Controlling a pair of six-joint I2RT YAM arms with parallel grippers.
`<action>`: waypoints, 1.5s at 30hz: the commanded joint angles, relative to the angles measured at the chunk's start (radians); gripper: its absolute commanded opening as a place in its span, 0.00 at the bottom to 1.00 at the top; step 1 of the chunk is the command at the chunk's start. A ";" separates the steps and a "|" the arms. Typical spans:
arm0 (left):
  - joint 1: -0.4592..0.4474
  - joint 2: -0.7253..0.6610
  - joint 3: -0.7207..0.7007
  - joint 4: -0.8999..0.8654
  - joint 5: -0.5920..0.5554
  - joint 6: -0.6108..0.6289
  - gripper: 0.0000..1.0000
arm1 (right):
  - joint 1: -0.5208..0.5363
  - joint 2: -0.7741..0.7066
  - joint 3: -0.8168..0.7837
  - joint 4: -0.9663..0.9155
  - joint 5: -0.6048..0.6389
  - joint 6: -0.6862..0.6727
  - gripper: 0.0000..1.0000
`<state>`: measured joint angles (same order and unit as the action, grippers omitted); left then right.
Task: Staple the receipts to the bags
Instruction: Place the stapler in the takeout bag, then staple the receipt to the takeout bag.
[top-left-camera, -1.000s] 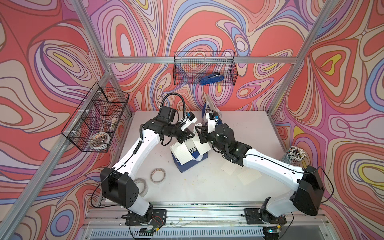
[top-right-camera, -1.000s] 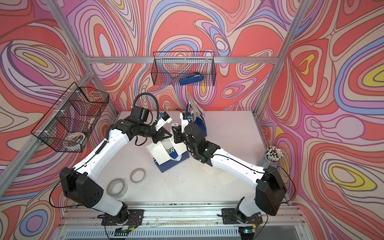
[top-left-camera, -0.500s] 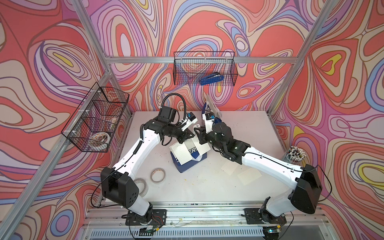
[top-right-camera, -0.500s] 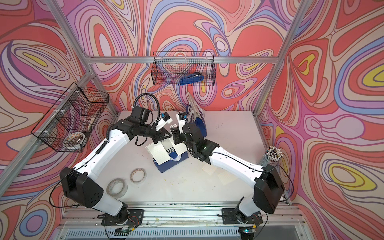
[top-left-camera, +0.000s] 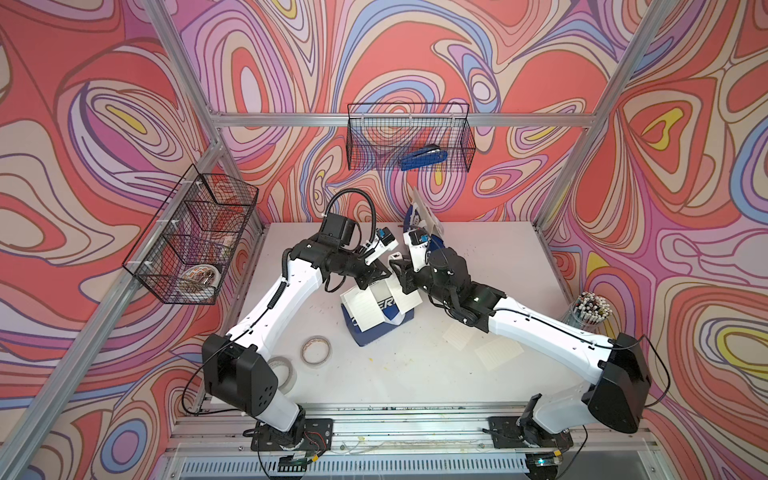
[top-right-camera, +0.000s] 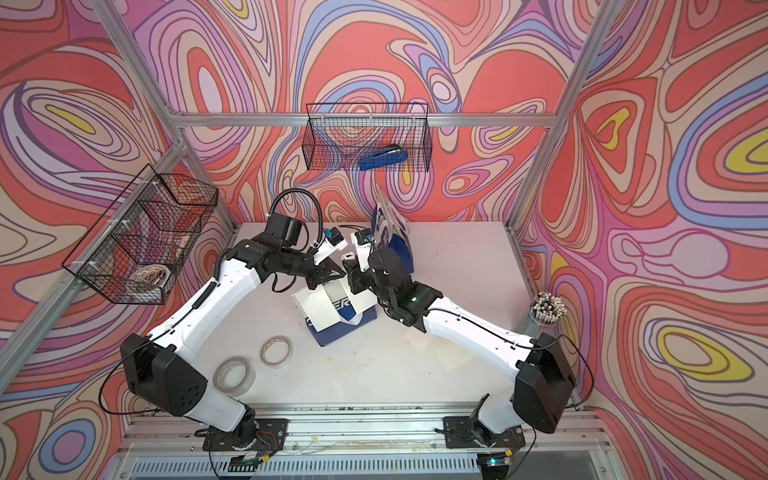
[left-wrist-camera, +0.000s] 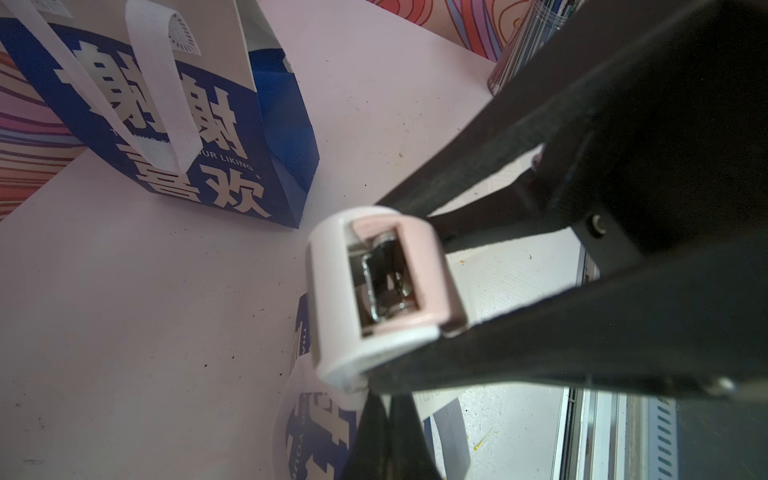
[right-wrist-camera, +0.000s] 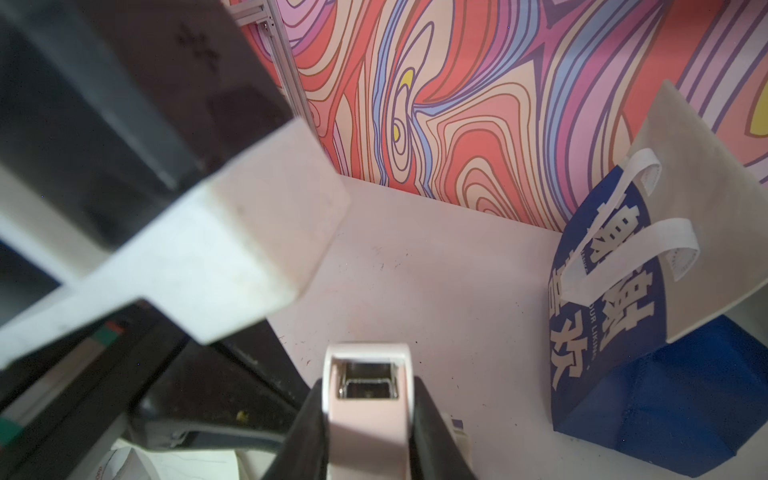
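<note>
One blue-and-white bag (top-left-camera: 376, 322) (top-right-camera: 345, 326) stands upright mid-table with lined white receipts (top-left-camera: 362, 307) (top-right-camera: 318, 305) on its face. A second bag (top-left-camera: 424, 220) (left-wrist-camera: 187, 137) (right-wrist-camera: 615, 299), with white Chinese characters, stands at the back. My right gripper (top-left-camera: 400, 272) (right-wrist-camera: 368, 390) is shut on a pink-and-white stapler (right-wrist-camera: 368, 409) (left-wrist-camera: 382, 286) just above the front bag's top edge. My left gripper (top-left-camera: 372, 277) (left-wrist-camera: 388, 436) is shut, its tips down at that same edge; whether paper is pinched is hidden.
Two loose receipts (top-left-camera: 459, 334) (top-left-camera: 498, 353) lie under the right forearm. Two tape rolls (top-left-camera: 316, 351) (top-left-camera: 282, 370) sit front left. A pen cup (top-left-camera: 590, 307) stands at the right edge. A blue stapler (top-left-camera: 424, 158) lies in the back wire basket (top-left-camera: 357, 137); another basket (top-left-camera: 195, 241) hangs left.
My right arm has barely moved with the stapler, still close to the left gripper over the front bag. The left arm and both bags have stayed put.
</note>
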<state>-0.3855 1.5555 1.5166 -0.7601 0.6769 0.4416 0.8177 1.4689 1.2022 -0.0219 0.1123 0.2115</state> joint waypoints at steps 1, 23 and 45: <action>-0.003 0.005 0.041 0.062 0.056 0.008 0.00 | 0.025 0.022 -0.023 -0.133 -0.095 -0.029 0.27; -0.003 0.015 0.046 0.065 0.067 0.019 0.00 | 0.025 -0.024 -0.066 -0.115 -0.041 -0.070 0.25; -0.003 0.012 0.043 0.027 0.104 0.120 0.00 | -0.045 -0.236 -0.115 -0.233 -0.172 -0.246 0.77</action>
<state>-0.3855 1.5723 1.5246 -0.7513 0.7116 0.5056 0.8158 1.3197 1.1213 -0.2302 0.0708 0.0185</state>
